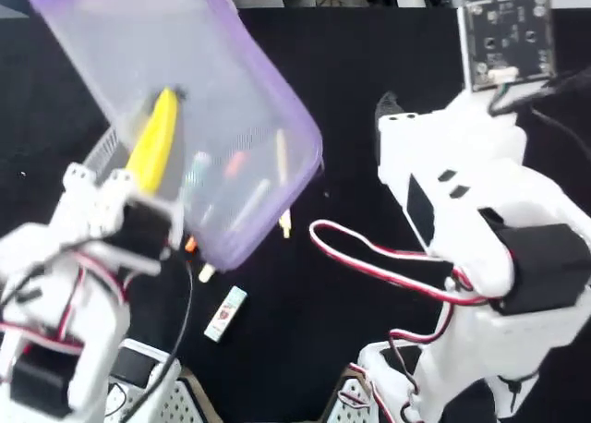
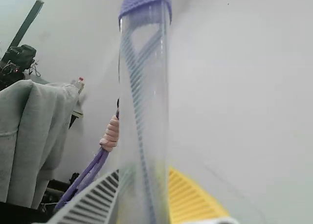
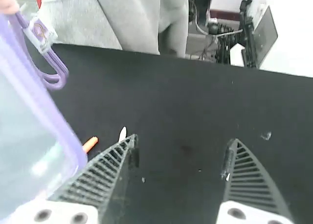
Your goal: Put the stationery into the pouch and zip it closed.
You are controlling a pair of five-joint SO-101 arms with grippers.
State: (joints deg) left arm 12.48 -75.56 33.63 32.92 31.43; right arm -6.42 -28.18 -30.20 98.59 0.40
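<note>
Clear pouch (image 1: pixel 185 81) w/ purple edge is being gripped & held tilted above black tabletop (image 1: pixel 351 118) by clenched L pincer (image 2: pixel 144 199); pens (image 1: pixel 235 166) are lying on tabletop below. R pincer (image 3: pixel 178 158) is being held released, partly open, high over tabletop. Below pouch, small white item (image 1: pixel 224 312) is being left on tabletop.

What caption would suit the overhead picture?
Left gripper holds a clear, purple-edged pouch above the black table; a small white item lies on it.
</note>
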